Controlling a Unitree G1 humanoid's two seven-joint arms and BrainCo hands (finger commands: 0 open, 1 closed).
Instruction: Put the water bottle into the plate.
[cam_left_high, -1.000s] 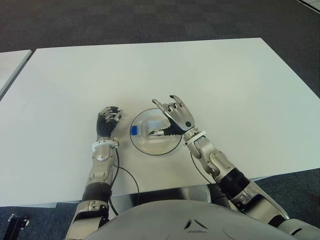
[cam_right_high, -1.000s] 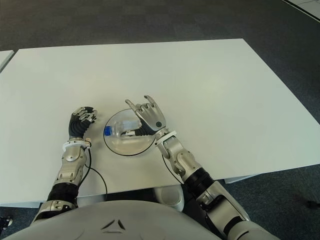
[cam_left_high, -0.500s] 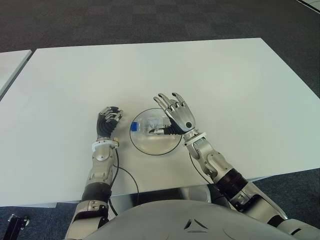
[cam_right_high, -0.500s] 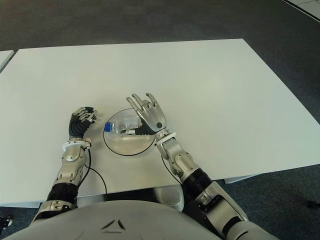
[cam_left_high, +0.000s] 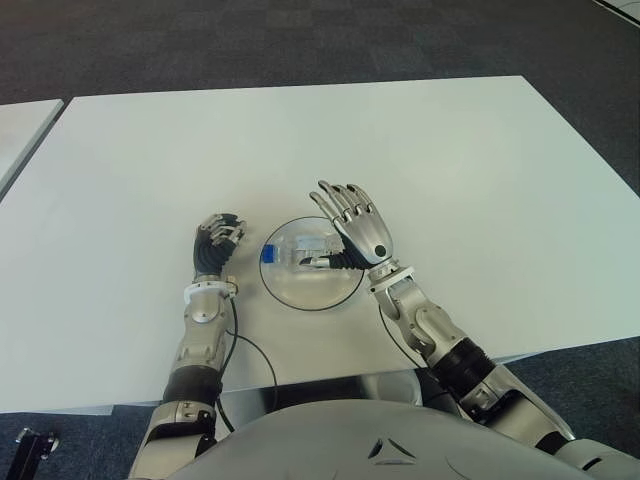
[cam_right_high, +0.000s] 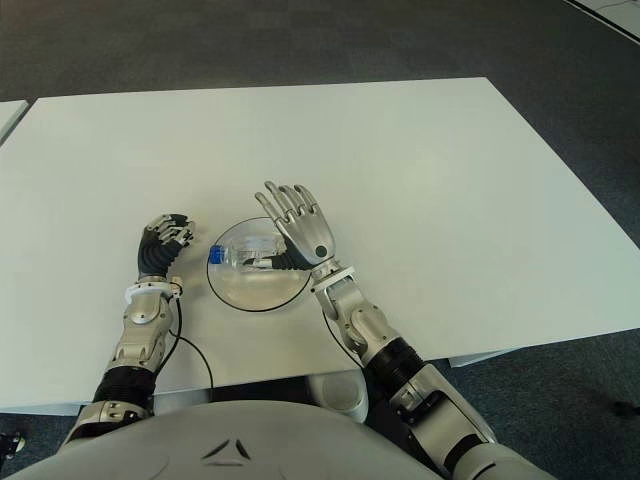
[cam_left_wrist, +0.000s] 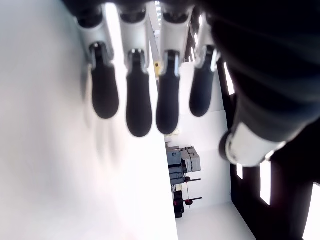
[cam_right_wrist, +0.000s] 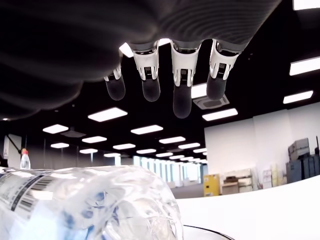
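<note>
Since the earlier frame the right robot hand (cam_left_high: 355, 222) has straightened its curled fingers; they now stand spread, holding nothing, above the right rim of the plate (cam_left_high: 312, 298). The water bottle (cam_left_high: 296, 251) lies on its side inside the plate, clear-bodied, labelled, blue cap towards the worktop's left edge. The left robot hand (cam_left_high: 217, 243) shows just left of the plate, fingers curled, empty. The white worktop (cam_left_high: 300, 140) is bare towards its far edge and both far corners.
</note>
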